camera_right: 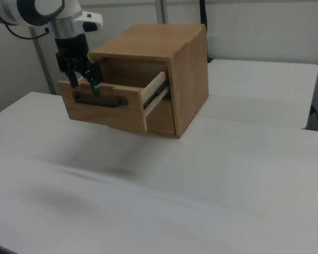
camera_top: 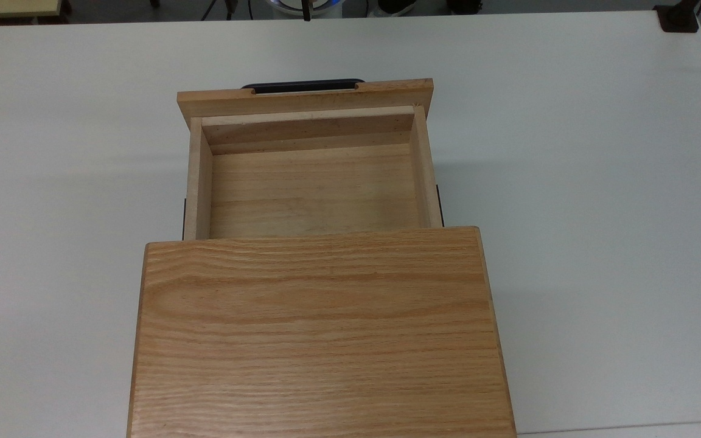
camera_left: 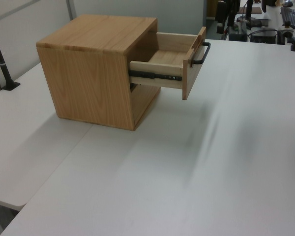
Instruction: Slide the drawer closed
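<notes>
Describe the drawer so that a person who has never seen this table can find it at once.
On the white table stands an oak cabinet with a broad grained top. The drawer sticks out of its front as an open, empty wooden tray. Unlike the cabinet, it has a wider front panel with a long black bar handle.

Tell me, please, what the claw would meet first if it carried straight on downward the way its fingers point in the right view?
Probably the table: the claw points down in front of the drawer's front panel, clear of the black bar handle. Depth is unclear, so it might instead slip past in front of the panel.
</notes>
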